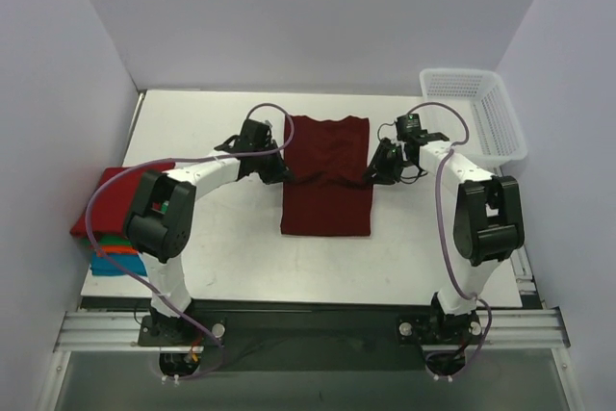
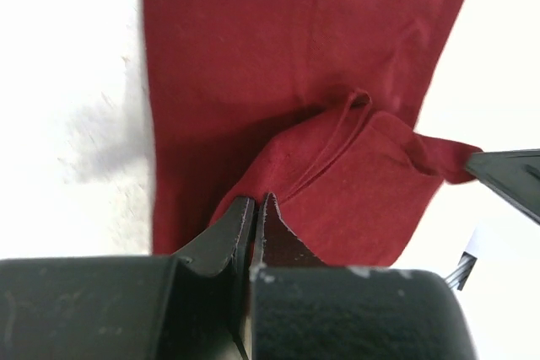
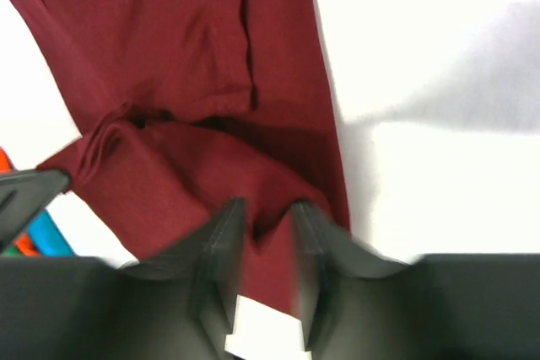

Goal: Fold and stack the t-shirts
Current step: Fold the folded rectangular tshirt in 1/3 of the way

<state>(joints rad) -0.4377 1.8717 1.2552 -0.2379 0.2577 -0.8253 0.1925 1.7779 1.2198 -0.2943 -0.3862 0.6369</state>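
Note:
A dark maroon t-shirt point(image 1: 327, 156) lies flat in the middle of the table, with a raised crease running across its middle between the two grippers. My left gripper point(image 1: 282, 175) is at the shirt's left edge and is shut on a pinch of the maroon cloth point(image 2: 337, 166), jaws together in the left wrist view point(image 2: 257, 200). My right gripper point(image 1: 371, 175) is at the shirt's right edge. In the right wrist view point(image 3: 263, 208) its jaws stand apart, blurred, with a fold of the maroon cloth point(image 3: 169, 82) lying between them.
A folded bright red shirt point(image 1: 115, 199) lies at the table's left edge, with green, orange and blue folded shirts point(image 1: 120, 255) stacked just in front of it. A white mesh basket point(image 1: 476, 113) stands at the back right corner. Grey walls close in both sides.

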